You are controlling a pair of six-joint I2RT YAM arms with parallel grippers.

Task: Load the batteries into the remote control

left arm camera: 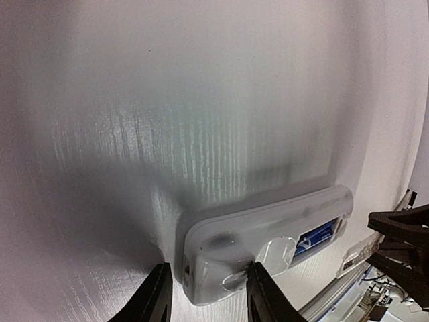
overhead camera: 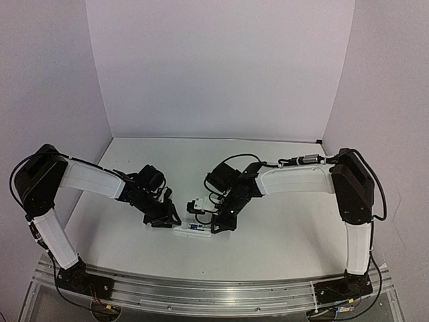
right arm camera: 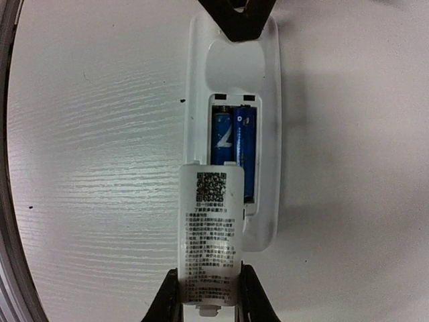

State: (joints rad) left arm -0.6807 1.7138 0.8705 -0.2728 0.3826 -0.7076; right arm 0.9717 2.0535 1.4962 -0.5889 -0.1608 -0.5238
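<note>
Two slim blue batteries (right arm camera: 246, 147) sit side by side in the open bay of the white plastic remote control (right arm camera: 231, 67). The remote lies face down on the wood-grained white worktop (right arm camera: 87, 168). The left jaws are part open over its rounded end, away from the bay. The right jaws pinch a flat rectangular cover (right arm camera: 210, 228) bearing a printed label, its leading edge overlapping the bay's near end.

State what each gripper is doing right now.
Left gripper: straddles the remote control's end; grip cannot be told.
Right gripper: closed on the battery cover.
</note>
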